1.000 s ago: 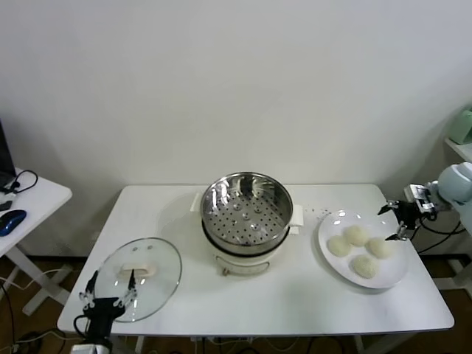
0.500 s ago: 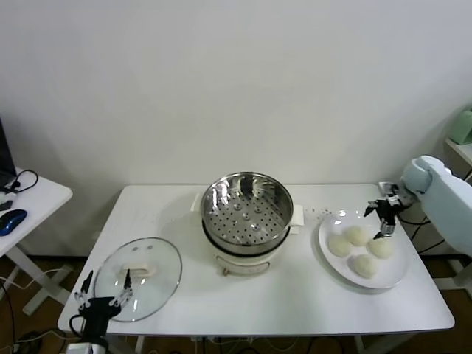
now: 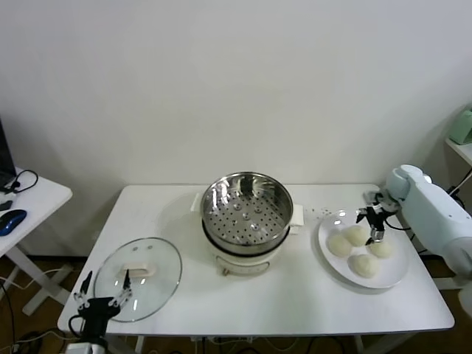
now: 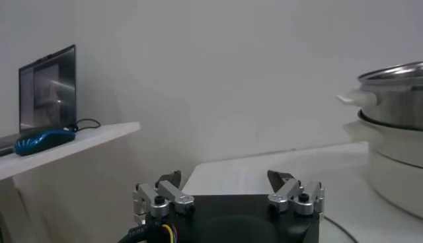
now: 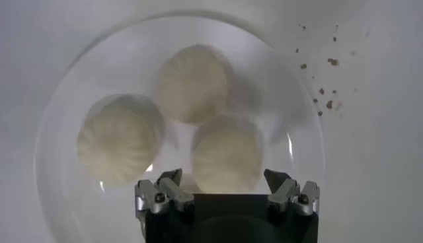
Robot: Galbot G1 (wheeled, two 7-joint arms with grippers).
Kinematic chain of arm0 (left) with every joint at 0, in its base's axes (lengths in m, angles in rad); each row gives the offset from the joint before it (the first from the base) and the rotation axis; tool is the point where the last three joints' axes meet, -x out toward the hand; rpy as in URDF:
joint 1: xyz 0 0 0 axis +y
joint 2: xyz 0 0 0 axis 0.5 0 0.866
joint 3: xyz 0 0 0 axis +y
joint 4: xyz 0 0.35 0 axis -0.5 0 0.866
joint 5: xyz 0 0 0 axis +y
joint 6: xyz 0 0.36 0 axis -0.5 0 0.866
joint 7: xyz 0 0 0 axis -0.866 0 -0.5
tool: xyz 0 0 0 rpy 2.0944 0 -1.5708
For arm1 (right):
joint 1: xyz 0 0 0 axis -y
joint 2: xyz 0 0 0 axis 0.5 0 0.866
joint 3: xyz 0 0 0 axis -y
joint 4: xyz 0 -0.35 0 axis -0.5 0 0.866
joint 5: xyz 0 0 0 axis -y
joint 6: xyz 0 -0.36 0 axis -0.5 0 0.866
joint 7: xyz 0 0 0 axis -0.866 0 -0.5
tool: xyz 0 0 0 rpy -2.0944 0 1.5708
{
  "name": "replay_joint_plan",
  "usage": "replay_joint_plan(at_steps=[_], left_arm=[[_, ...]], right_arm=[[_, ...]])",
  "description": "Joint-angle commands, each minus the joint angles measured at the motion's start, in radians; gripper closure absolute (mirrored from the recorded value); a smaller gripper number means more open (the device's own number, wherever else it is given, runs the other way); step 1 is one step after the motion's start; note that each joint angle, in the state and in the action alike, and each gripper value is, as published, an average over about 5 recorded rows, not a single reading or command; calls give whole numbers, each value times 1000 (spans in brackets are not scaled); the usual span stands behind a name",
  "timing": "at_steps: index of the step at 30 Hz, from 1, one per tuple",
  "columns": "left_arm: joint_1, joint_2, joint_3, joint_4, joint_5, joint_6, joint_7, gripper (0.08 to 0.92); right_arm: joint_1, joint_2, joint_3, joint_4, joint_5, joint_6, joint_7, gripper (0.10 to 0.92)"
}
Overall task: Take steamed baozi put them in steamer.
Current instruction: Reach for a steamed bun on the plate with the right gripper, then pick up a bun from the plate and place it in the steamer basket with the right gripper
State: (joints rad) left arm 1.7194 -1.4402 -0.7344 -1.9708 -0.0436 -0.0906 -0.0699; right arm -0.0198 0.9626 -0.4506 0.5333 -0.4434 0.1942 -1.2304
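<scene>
Several cream-white baozi (image 3: 338,245) lie on a white plate (image 3: 394,273) at the right of the table. My right gripper (image 3: 372,223) hovers open just above the plate's far side. In the right wrist view three baozi show; the nearest one (image 5: 227,148) lies below and between the open fingers of that gripper (image 5: 223,177), the others (image 5: 193,82) (image 5: 121,137) farther off. The steel steamer (image 3: 247,214) stands at the table's middle, its perforated tray bare. My left gripper (image 3: 103,293) is open and parked low at the front left corner.
A round glass lid (image 3: 138,278) lies flat on the table at the front left, beside the left gripper. Dark crumbs (image 5: 324,86) dot the table beside the plate's rim (image 5: 66,86). A side desk with a blue mouse (image 4: 41,140) and a laptop stands to the left.
My right gripper has moved a little left and down over the plate of baozi. My left gripper has stayed put at the front left.
</scene>
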Motion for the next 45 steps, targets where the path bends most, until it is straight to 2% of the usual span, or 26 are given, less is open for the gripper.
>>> replay_joint_plan(at_steps=[1,8,16,27,34,41,45], left_arm=[[4,-2,1,2,1,-3,-1,177],[6,-6,3,3,1,-6,-2,177],[2,-4,2,2,2,-3,-2,177],[-2,-5,2,3,3,-1,-2,177],[-5,-8,4,3,5,0,-1,177],[-6,-8,7,-1,12,0,-1,177],[-3,-7,11,-4,21,2,0,177]], right_arm=[[-7,28,29,-36,-43,10,17,203],[-8,32,41,-44,-48,10,27,206],[-17,39,72,-52,-67,11,33,292],[3,21,53,-10,-41,16,27,313],[158,-45,-143,144,110,21,4,313],[469,-74,-483,374,308,46,-33,313],[615,-49,-599,522,326,88,-45,313]])
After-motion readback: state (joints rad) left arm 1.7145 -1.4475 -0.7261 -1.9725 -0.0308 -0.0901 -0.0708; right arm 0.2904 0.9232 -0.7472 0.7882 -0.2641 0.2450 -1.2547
